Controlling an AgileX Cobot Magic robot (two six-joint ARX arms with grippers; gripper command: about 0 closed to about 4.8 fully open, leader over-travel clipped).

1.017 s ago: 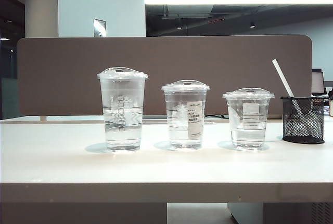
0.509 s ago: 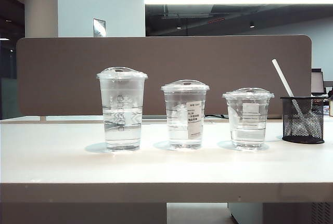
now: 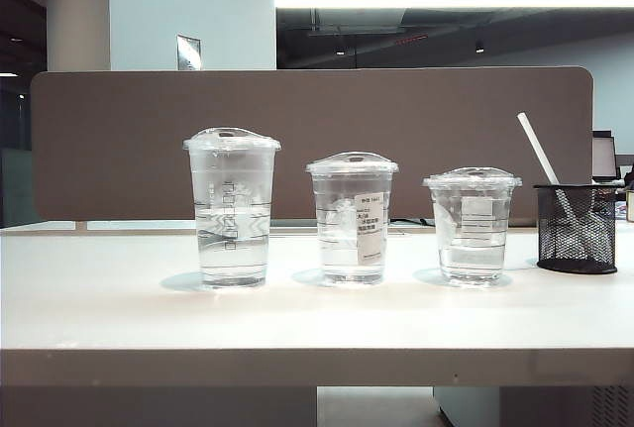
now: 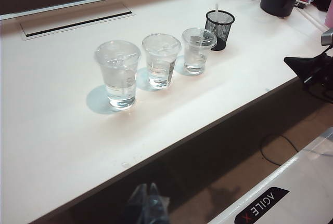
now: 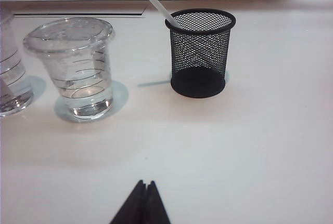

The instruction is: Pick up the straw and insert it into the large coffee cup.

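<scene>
Your straw [image 3: 542,156] leans tilted in the black mesh pen holder [image 3: 577,229] at the right end of the desk [image 3: 317,318], untouched; the large coffee cup [image 3: 232,207] stands upright at the left of the row, its domed lid on, beside the labelled medium cup [image 3: 353,217] and the shortest cup [image 3: 473,225]; your right claw [image 5: 146,183] hangs low over bare desk with tips together, near the holder; your left claw [image 4: 148,198] is a dark blur off the desk edge, shut and empty.
</scene>
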